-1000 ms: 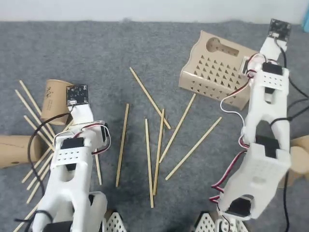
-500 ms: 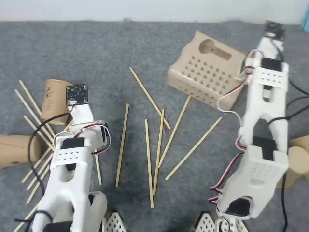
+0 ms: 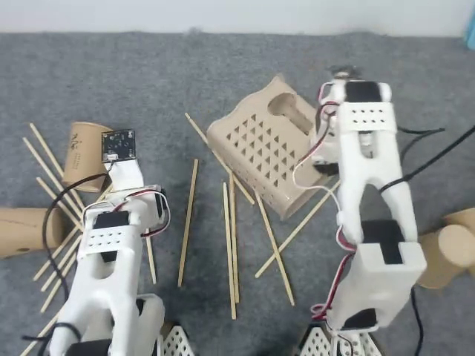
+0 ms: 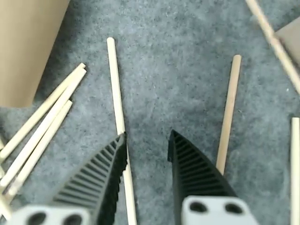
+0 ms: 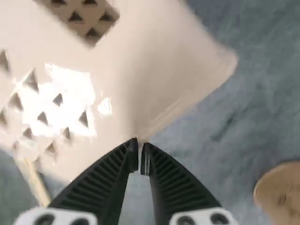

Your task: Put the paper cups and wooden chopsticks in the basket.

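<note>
1. Gripping the beige perforated plastic basket (image 3: pixel 260 152) by its wall, the right gripper (image 5: pixel 139 145) has its jaws pinched together on the rim. The basket sits tilted at mid-table, resting across several chopsticks.
2. Over the grey felt table cover (image 3: pixel 148 74), the left gripper (image 4: pixel 147 138) hangs low with jaws apart and nothing held. One pale wooden chopstick (image 4: pixel 115 84) lies at a fingertip.
3. Of the brown paper cups, one (image 3: pixel 82 152) lies just beyond the left arm, another (image 3: pixel 18 231) at the left edge, and more (image 3: pixel 445 252) at the right edge.
4. Step in hand, as judged: positioning the basket near the scattered items. Nothing appears loaded yet.
5. The next move likely calls for settling the basket opening-up, releasing it, then closing the left jaws on the nearest chopstick.
</note>
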Robot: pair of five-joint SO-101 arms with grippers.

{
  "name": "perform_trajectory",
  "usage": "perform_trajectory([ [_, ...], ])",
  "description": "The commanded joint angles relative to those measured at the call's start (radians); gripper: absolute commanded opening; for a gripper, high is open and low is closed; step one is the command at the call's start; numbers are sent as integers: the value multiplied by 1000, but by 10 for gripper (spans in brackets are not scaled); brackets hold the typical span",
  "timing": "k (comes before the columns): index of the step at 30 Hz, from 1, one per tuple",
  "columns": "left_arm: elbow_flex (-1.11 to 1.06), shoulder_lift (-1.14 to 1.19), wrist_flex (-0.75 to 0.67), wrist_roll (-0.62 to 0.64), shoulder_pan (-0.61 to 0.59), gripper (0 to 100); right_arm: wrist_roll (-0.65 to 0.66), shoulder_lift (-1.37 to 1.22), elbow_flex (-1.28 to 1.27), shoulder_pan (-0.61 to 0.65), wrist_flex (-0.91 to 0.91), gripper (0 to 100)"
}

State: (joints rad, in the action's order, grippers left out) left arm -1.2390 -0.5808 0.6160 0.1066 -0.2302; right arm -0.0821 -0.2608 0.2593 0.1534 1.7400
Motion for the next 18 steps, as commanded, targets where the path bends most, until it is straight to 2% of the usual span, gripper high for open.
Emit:
perform_trajectory([
  [1,35,0,-26,5,-6,141,34,120,-12,45,56,9],
  [5,25,-6,-26,5,-6,141,72,163,-38,41,53,44],
  [11,25,-6,-26,5,-6,141,69,168,-32,22,30,243],
  [18,25,-6,-26,5,-6,141,21,147,-38,-28,-51,264],
])
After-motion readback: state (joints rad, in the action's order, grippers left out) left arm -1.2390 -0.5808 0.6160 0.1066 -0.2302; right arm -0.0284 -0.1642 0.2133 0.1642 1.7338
